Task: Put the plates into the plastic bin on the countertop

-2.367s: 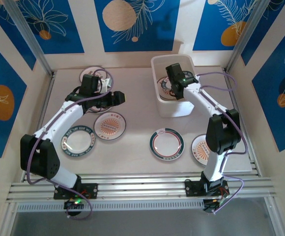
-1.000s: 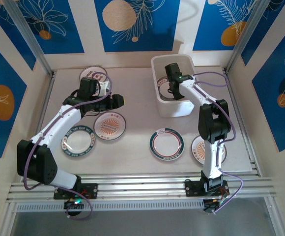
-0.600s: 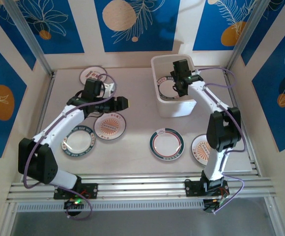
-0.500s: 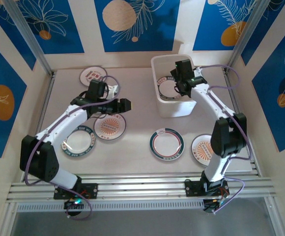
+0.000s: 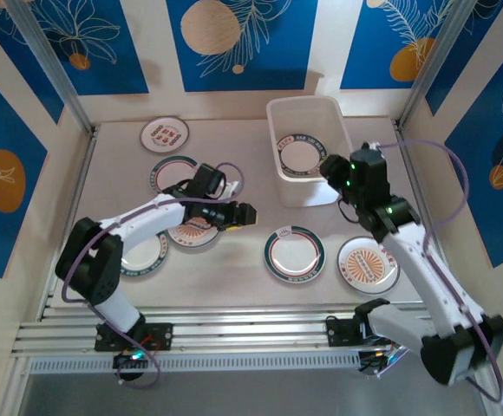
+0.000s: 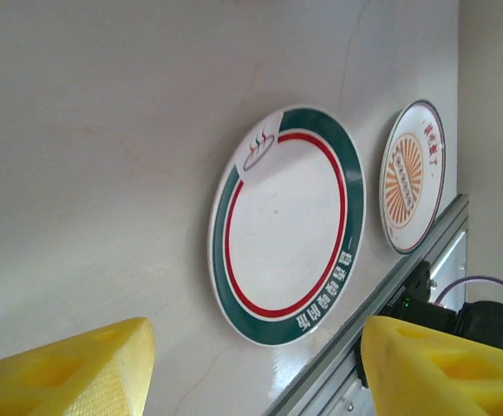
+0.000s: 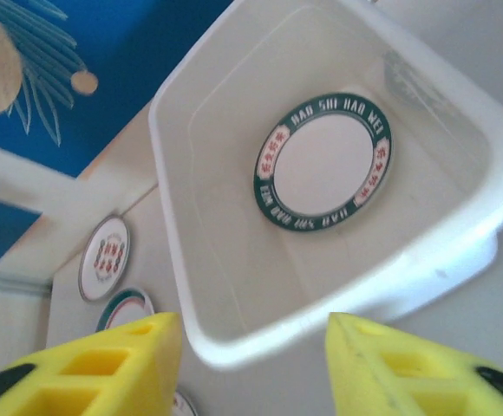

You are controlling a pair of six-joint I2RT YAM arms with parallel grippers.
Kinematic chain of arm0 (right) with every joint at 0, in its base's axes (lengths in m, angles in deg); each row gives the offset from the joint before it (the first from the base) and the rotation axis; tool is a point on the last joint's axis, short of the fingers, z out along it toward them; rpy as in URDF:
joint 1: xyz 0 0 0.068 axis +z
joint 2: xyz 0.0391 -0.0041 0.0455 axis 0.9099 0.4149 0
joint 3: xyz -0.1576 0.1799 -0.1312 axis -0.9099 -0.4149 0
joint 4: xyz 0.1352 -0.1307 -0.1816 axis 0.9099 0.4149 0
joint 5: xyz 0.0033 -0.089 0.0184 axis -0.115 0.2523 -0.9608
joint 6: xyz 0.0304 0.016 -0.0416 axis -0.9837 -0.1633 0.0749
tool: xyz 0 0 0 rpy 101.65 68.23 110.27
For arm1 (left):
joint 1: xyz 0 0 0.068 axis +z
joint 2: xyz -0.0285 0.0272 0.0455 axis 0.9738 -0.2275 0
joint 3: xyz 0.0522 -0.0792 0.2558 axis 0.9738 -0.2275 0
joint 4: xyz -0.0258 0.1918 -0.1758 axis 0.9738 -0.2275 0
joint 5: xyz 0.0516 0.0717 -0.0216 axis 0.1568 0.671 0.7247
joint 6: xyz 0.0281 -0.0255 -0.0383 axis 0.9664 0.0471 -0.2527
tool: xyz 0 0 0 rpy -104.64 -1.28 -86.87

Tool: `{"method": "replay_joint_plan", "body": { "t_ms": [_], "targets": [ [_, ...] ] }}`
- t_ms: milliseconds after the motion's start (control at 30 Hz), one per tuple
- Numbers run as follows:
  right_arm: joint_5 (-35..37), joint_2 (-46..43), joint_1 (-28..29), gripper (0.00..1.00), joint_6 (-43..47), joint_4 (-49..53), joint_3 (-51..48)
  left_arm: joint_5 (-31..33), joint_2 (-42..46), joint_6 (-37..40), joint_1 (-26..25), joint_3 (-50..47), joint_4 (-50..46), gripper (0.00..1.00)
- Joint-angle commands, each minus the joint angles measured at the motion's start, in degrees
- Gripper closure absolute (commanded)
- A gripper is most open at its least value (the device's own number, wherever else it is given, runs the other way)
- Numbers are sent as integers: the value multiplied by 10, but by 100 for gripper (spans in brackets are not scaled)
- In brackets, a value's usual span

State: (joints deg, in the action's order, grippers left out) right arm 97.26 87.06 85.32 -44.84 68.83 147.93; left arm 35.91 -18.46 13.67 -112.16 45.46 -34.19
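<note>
The right gripper (image 7: 251,368) has backed out of the plastic bin (image 7: 460,217) open and empty, leaving a plate (image 7: 323,161) delivered inside, just ahead of it.

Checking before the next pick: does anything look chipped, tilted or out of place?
Nothing stands out. One green-rimmed plate lies flat in the plastic bin; the other plates lie flat on the countertop, none visibly chipped.
</note>
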Motion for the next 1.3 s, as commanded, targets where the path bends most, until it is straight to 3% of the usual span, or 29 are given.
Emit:
{"method": "replay_joint_plan", "body": {
  "t_ms": [0, 400, 1267],
  "targets": [
    [-35, -71, 15, 57, 31, 66, -58, -7, -27, -24, -24, -11, 19, 37],
    [-38, -262, 26, 64, -9, 151, -183, -25, -142, -40, -68, 57, -29, 45],
    [-70, -299, 7, 65, -4, 145, -241, -30, -218, -40, -82, 131, -81, 49]
  ]
}}
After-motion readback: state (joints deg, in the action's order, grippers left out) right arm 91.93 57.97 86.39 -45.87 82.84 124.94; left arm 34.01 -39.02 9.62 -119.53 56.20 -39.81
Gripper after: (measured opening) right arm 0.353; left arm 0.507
